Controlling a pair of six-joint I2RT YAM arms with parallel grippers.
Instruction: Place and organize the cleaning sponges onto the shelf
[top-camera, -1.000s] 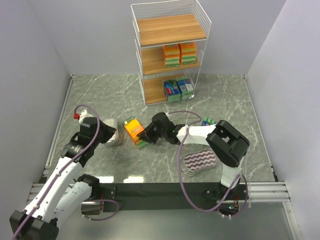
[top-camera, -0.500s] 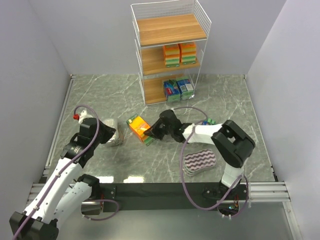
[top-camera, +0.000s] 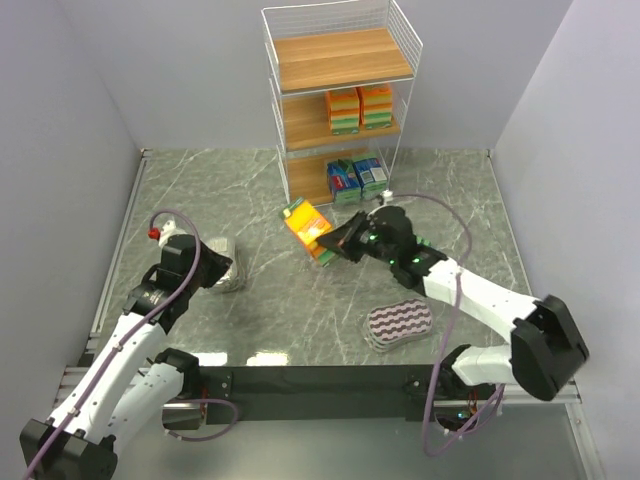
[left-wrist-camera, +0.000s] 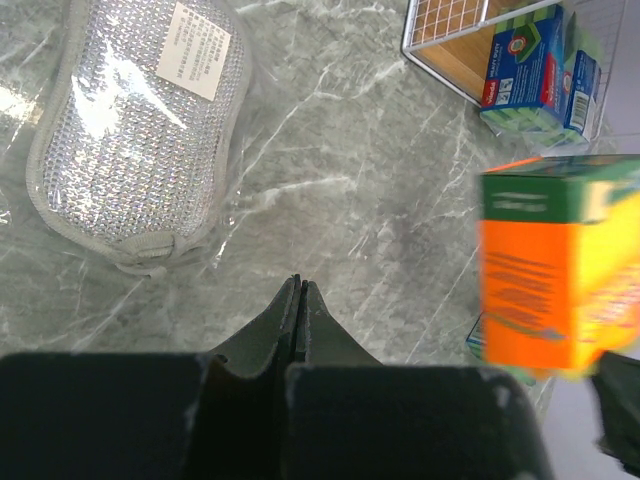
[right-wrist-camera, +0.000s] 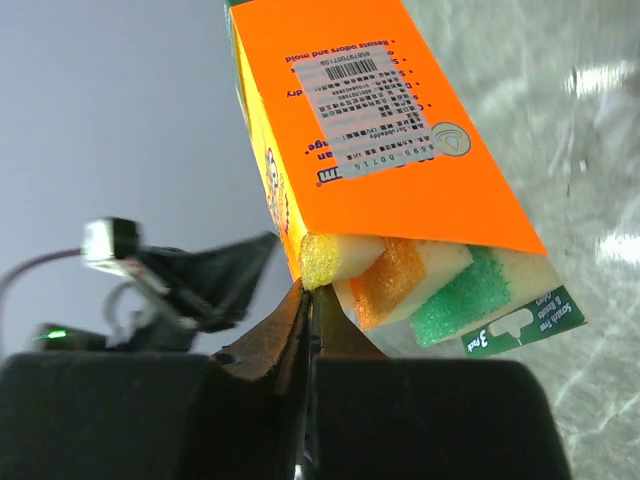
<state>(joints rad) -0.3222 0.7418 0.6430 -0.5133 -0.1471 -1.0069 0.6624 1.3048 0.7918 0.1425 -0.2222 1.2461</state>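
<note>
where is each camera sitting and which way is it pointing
Top: fixed high behind the robot, looking down and forward over the table to the shelf; left arm and right arm show.
Left wrist: on the left arm, low over the table, looking down at the silver pack; shut left jaws at the bottom edge.
Right wrist: on the right arm, looking along the right jaws, shut on the orange pack.
Shared: the orange pack shows in all three; top and left wrist both see the silver pack.

Left arm (top-camera: 135, 330) bent low, jaws closed, right arm (top-camera: 480, 295) stretched forward, jaws pinching orange pack (top-camera: 308, 226)
</note>
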